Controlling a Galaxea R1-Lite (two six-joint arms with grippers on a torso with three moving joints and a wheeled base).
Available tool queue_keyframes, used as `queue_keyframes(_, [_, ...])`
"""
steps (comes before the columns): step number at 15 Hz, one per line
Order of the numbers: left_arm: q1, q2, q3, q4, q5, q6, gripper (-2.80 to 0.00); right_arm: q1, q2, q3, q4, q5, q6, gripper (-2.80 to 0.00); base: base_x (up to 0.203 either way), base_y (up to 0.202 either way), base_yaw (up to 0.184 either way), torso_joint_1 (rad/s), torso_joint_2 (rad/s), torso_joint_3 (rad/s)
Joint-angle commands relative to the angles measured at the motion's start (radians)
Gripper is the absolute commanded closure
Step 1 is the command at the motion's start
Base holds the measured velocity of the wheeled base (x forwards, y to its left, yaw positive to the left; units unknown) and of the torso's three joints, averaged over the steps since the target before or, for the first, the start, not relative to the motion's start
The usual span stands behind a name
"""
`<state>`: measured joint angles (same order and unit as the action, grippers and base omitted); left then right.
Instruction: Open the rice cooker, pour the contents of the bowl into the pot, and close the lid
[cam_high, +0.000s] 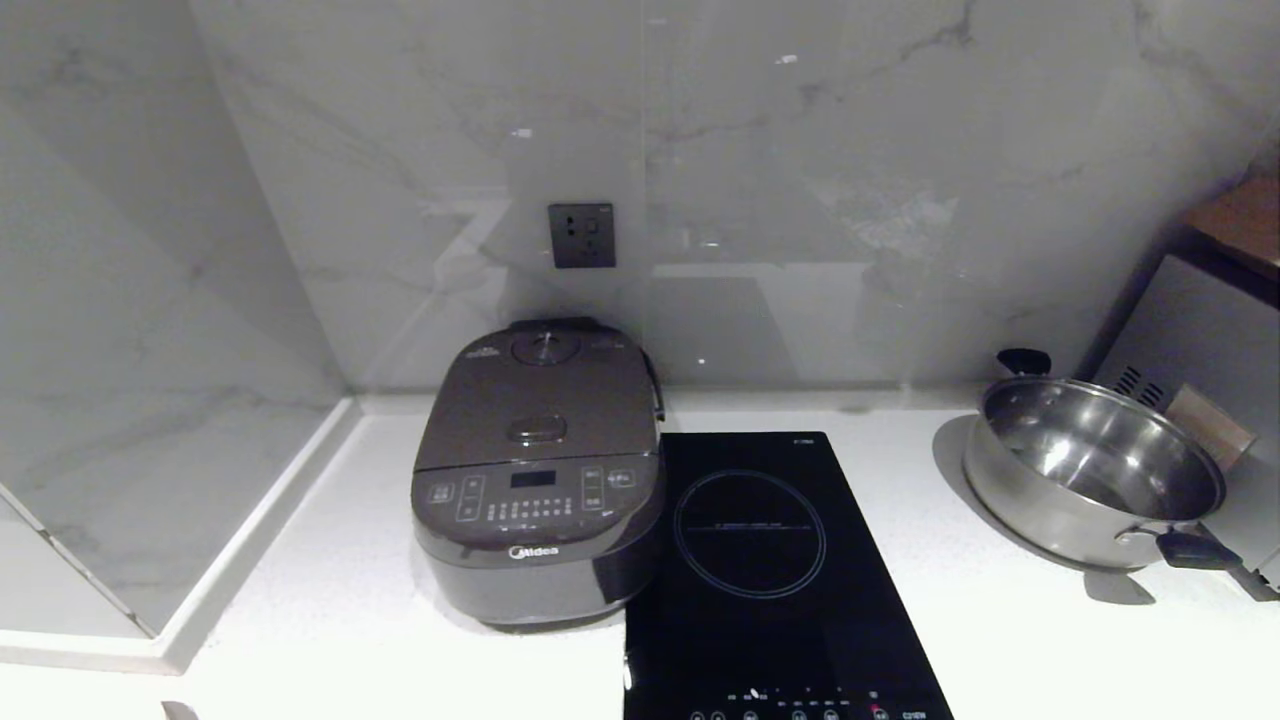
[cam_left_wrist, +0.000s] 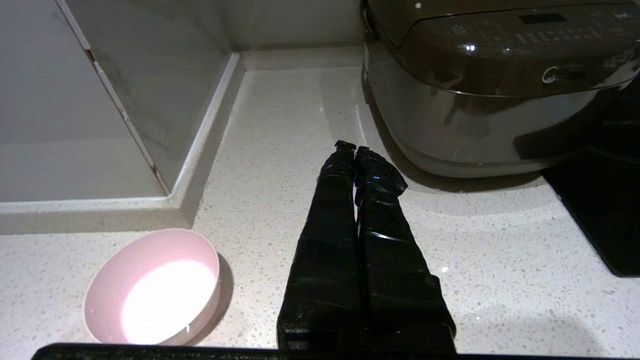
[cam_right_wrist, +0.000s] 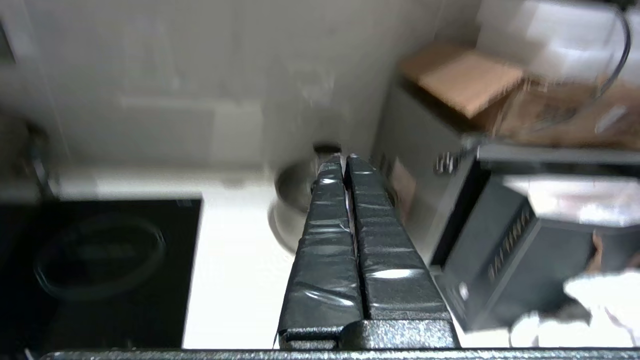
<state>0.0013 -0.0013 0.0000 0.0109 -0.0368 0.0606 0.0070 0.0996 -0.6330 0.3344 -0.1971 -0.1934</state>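
On the pale speckled desk (cam_left_wrist: 280, 125), the bowl (cam_left_wrist: 152, 287) sits nearest the corner wall: small, round, pale pink outside and on the rim, its inside glaring white, so any contents cannot be made out. Beside it the left tool (cam_left_wrist: 354, 147) hangs above the desk with fingers pressed together, holding nothing. Right of that stands the rice cooker (cam_high: 540, 475), rounded-square, dark grey-brown, "Midea" under its sloped button panel, the lid (cam_high: 545, 395) down. Touching its right side lies a black hob (cam_high: 770, 570); further right a steel pan (cam_high: 1095, 470). The right tool (cam_right_wrist: 341, 159), also shut and empty, points toward that pan
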Motion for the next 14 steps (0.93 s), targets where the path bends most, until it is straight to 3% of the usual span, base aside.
queue_keyframes(1, [0.0, 0.001, 0.0, 0.0, -0.002, 0.001, 0.0, -0.006, -0.09, 0.095, 0.005, 0.003, -0.002, 0.0, 0.0, 0.0, 0.0, 0.0, 0.0, 0.0])
queue_keyframes(4, [0.0, 0.0, -0.001, 0.0, -0.002, -0.001, 0.0, -0.008, -0.099, 0.288, -0.046, 0.068, 0.032, 0.0, 0.0, 0.0, 0.0, 0.0, 0.0, 0.0])
queue_keyframes(9, [0.0, 0.001, 0.0, 0.0, 0.0, -0.001, 0.0, -0.009, -0.1, 0.613, -0.373, 0.138, -0.027, 0.0, 0.0, 0.0, 0.0, 0.0, 0.0, 0.0])
queue_keyframes(12, [0.0, 0.001, 0.0, 0.0, 0.002, -0.012, 0.0, -0.008, -0.1, 0.622, -0.373, 0.192, 0.014, 0.0, 0.0, 0.0, 0.0, 0.0, 0.0, 0.0])
queue_keyframes(14, [0.0, 0.001, 0.0, 0.0, 0.002, -0.02, 0.0, -0.007, -0.1, 0.62, -0.281, 0.243, 0.064, 0.0, 0.0, 0.0, 0.0, 0.0, 0.0, 0.0])
